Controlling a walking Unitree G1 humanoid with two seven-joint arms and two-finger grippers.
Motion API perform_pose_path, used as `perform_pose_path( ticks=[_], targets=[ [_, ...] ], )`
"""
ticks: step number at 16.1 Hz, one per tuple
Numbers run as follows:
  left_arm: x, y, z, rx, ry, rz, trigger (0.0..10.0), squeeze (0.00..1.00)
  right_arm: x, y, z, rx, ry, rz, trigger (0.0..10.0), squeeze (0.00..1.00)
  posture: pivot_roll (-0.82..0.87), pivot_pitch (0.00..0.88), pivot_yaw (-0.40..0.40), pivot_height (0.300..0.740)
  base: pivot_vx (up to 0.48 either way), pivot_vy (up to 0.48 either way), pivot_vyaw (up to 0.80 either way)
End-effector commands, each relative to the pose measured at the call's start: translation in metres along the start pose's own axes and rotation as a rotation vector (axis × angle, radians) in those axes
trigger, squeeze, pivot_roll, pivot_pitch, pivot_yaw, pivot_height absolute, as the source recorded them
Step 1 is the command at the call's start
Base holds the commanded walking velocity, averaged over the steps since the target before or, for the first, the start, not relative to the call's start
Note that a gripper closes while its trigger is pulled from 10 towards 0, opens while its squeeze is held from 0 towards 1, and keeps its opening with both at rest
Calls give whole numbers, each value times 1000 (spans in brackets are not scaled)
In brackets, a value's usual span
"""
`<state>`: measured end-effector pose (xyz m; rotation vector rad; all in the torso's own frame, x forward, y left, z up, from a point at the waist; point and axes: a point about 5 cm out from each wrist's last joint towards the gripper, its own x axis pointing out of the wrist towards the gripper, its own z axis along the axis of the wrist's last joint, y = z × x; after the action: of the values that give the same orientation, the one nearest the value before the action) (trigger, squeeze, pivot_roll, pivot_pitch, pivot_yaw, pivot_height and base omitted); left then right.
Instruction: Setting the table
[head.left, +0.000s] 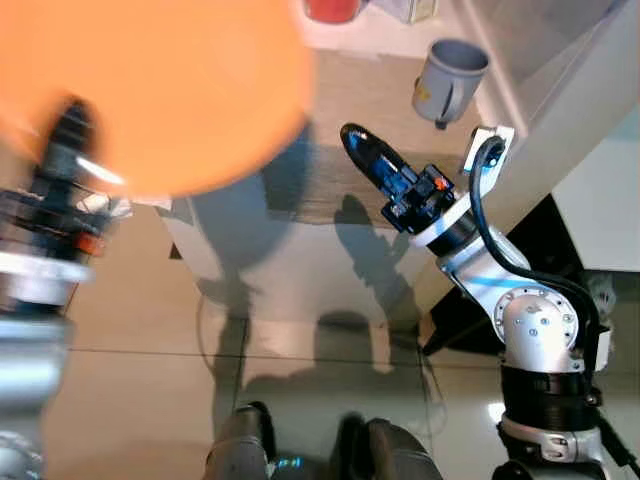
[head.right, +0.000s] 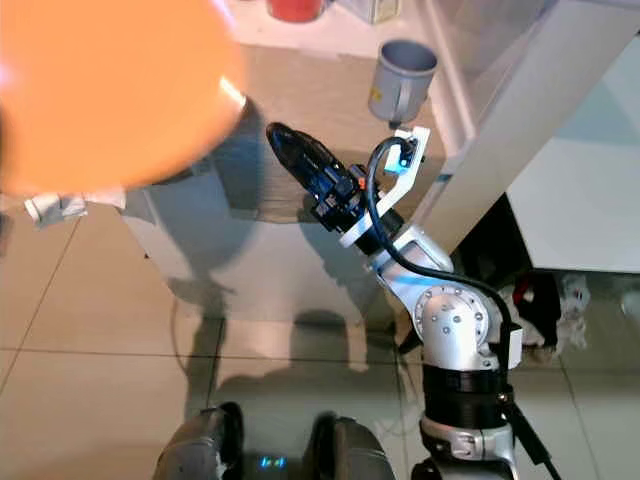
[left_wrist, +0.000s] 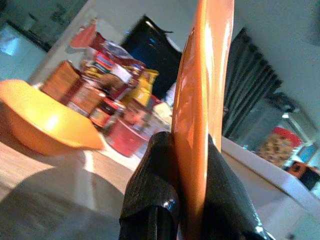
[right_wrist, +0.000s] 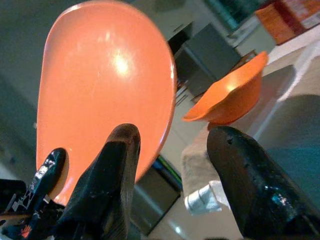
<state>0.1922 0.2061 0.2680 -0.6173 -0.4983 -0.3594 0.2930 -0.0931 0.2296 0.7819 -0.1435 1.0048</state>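
Observation:
A large orange plate (head.left: 150, 80) is held up above the table's near left corner, blurred in the eye views. My left gripper (left_wrist: 192, 145) is shut on its rim, and the left wrist view shows the plate (left_wrist: 205, 75) edge-on between the black fingers. My right gripper (head.left: 365, 150) hovers over the wooden table (head.left: 340, 100) to the right of the plate. In its wrist view it (right_wrist: 175, 137) stands open with nothing between the fingers, facing the plate (right_wrist: 100, 85). An orange bowl (right_wrist: 230, 95) rests on the table.
A grey mug (head.left: 450, 75) stands at the table's far right, and a red container (head.left: 330, 8) is behind it. Jars and food packets (left_wrist: 110, 65) crowd the table's back. A white counter (head.left: 600, 200) flanks the right. Crumpled white paper (head.right: 55, 207) lies by the tiled floor (head.left: 300, 330).

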Motion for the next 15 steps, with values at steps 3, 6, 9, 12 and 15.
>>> perform_pose_path(
  ticks=[3,6,9,12,15],
  targets=[
    [-8,-2,-14,0,4,-12,10000,0,-4,-11,0,-127,36,-56,10000,0,-28,152,-25,740,0,-472,0],
    [-20,14,-46,-24,100,66,10000,0,-8,-23,-23,-213,125,-153,10000,0,-38,146,-24,740,0,-472,0],
    [-30,15,-72,-71,163,75,10000,0,-18,-24,-52,-239,224,-165,10000,0,-50,139,-25,740,0,-472,0],
    [-29,14,-71,-54,145,54,10000,0,-29,-31,-62,-220,235,-209,10000,0,-48,132,-24,740,0,-471,0],
    [-33,27,-67,7,144,88,10000,0,-34,-42,-57,-224,184,-281,10000,0,-54,128,-15,740,0,-471,0]
  ],
)
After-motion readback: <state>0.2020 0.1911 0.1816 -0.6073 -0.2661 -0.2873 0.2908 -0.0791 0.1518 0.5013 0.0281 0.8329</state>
